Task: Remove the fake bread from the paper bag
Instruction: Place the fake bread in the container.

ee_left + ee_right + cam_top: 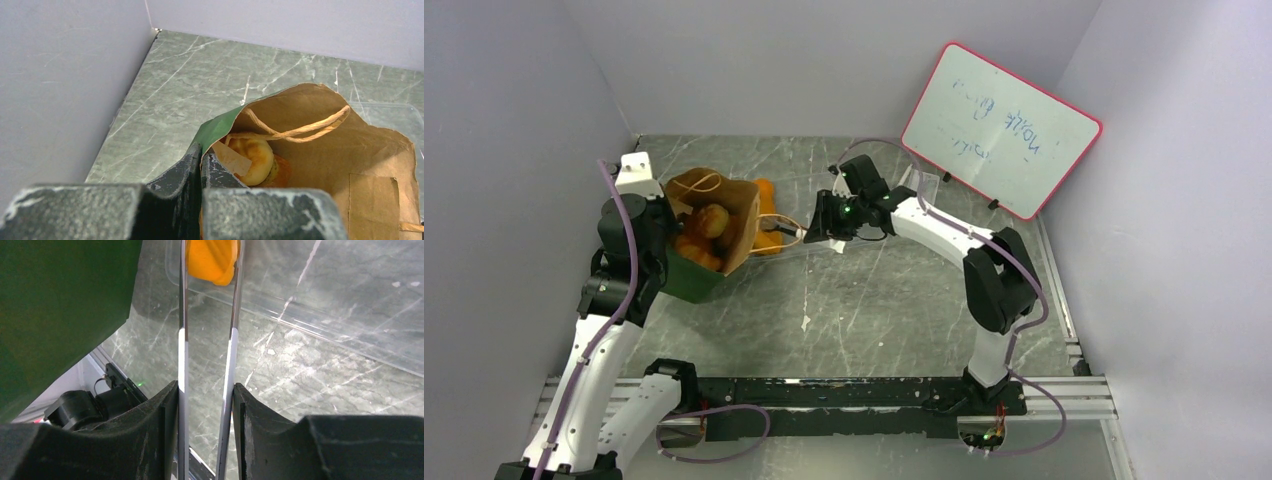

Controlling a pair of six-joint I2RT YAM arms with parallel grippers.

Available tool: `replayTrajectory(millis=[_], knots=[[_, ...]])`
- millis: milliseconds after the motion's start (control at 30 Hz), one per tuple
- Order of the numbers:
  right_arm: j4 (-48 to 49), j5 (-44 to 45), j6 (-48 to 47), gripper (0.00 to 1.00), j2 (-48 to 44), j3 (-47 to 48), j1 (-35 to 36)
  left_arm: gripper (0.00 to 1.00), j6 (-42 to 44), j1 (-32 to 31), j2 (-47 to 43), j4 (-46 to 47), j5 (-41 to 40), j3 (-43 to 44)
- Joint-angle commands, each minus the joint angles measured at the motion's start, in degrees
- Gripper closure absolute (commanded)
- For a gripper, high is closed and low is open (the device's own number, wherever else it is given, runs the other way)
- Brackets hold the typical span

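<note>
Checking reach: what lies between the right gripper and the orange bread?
Metal tongs, pinched by the right gripper, reach to the orange bread; the right wrist view shows it.

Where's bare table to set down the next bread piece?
Free: table centre, bordered by paper bag, right arm and near rail; also the far-left corner behind the bag. Crowded: between bag and right pincer, where orange bread, tongs and clear tray sit.

Count: 1 paper bag [736,208], at least 3 bread pieces [709,220] visible inside it (interior partly hidden), what looks like 2 more orange pieces [766,190] outside, 1 clear tray [325,300], 1 pair of metal tongs [182,315], 1 whiteboard [999,130], 2 arms [614,280].
</note>
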Motion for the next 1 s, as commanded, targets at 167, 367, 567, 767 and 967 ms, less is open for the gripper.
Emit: replayTrajectory(millis=[167, 367, 567, 767, 967], knots=[[3.17, -1.84, 0.48, 0.57, -6.21, -2.95, -1.64, 0.93, 0.98, 0.56, -1.61, 3.56, 3.58, 0.91], [2.96, -1.17, 0.30, 0.57, -8.68, -4.57, -2.45, 0.93, 1.56, 0.56, -1.65, 3.17, 4.67, 0.70], [4.19, 1.31, 1.44, 0.58, -13.52, -8.54, -5.10, 0.93, 2.58, 0.51, -1.92, 2.21, 8.32, 0.61], [4.27, 3.84, 1.50, 0.58, -17.89, -9.34, -7.45, 0.93, 3.22, 0.56, -2.57, 0.17, 11.19, -0.66], [1.36, 5.76, 0.49, 0.58, -21.90, -5.40, -7.79, 0.93, 3.95, 0.56, -3.42, -1.15, 12.85, -2.84]])
